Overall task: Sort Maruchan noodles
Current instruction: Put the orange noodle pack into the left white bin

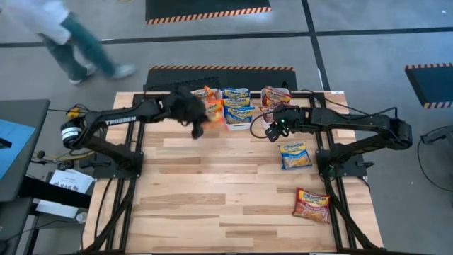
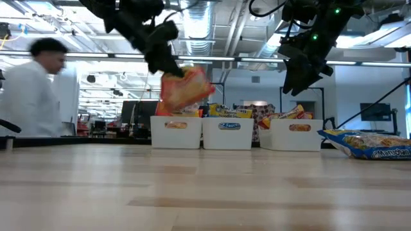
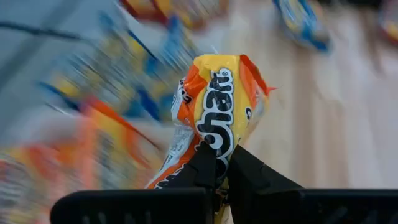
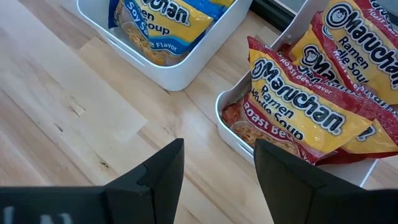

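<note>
Left hand (image 3: 221,163) clamped shut on an orange Maruchan packet (image 3: 214,112), held in the air above the left tub (image 2: 176,132), crumpled and tilted, clear of the surface (image 1: 233,205). In the high view, hand and packet at about 11 o'clock from the surface's middle, near the far edge.

Right hand (image 4: 217,163) empty, fingers spread apart, hanging in the air at about 1 o'clock, just in front of the right tub (image 4: 231,130). Dark red roast-beef packets (image 4: 297,109) piled in that tub, spilling over its rim. Blue packets (image 4: 163,22) in the middle tub (image 4: 186,68).

On the surface, a blue packet (image 1: 294,155) lying flat at about 3 o'clock, and a dark red packet (image 1: 311,205) at about 4 o'clock, well apart from the tubs.

Beyond the far edge, a person (image 2: 29,90) in a white top, blurred.
</note>
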Controlling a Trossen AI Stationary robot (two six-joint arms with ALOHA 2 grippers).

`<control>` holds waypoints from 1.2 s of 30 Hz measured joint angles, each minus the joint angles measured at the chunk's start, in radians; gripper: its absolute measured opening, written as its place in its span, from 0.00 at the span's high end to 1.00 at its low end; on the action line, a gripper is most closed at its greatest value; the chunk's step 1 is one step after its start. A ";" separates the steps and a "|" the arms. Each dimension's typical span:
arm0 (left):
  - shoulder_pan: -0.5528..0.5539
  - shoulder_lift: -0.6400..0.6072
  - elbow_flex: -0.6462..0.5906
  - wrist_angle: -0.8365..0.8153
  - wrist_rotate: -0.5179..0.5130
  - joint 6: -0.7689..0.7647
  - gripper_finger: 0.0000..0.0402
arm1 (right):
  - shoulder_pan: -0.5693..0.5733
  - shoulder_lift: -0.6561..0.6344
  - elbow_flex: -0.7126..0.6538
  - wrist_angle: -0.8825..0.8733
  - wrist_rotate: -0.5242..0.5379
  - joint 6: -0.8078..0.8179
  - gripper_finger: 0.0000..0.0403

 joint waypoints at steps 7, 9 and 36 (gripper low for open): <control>0.089 0.007 0.077 -0.001 -0.079 -0.021 1.00 | 0.000 0.000 0.000 -0.001 0.000 0.000 0.46; 0.111 0.012 0.079 -0.001 -0.075 -0.046 1.00 | 0.000 0.000 0.000 -0.001 0.000 0.000 0.46; 0.132 0.238 0.080 -0.065 -0.125 0.104 1.00 | 0.005 0.000 -0.001 -0.001 -0.003 0.000 0.46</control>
